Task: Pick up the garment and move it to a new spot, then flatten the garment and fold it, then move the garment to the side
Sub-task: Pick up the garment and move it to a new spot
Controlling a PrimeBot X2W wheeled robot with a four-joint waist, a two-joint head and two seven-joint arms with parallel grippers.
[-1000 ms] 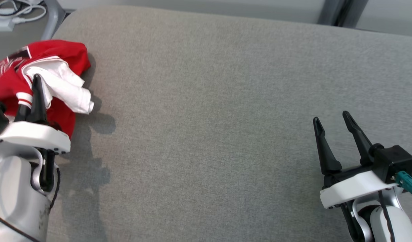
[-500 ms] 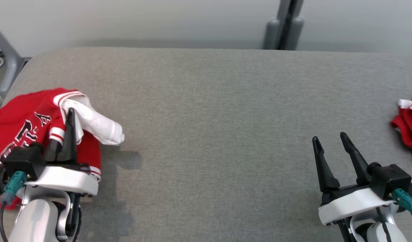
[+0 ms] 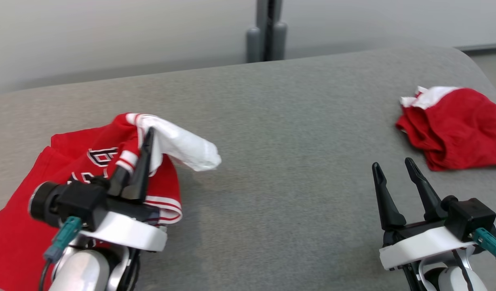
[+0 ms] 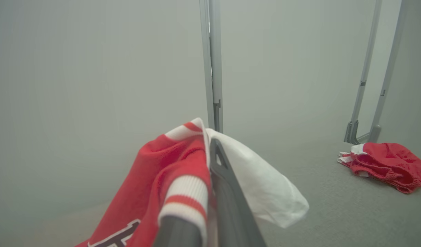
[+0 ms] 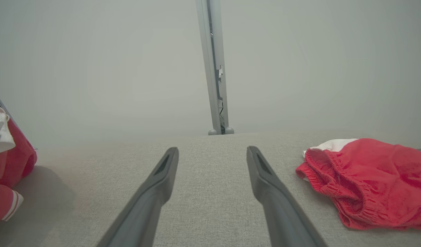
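Where left pincer [image 3: 149, 131] clamps red garment [image 3: 68, 150], lettering [image 3: 99, 156] half hidden, right pincer [image 3: 392, 163] apart.

You see a red jersey [image 3: 66, 153] with black-and-white lettering, white cuffs striped red and one white sleeve; red shorts [image 3: 454, 125] trimmed in white; a plain grey tabletop [image 3: 292, 141] beneath both.

grey fabric-covered table [image 3: 296, 133], rounded at far-right corner. red jersey [image 3: 58, 161] w/ white sleeve lies by the left edge, spread twd the near-left corner, one end bunched up. red shorts [image 3: 454, 125] w/ white trim sit crumpled at the right edge, well apart from it.
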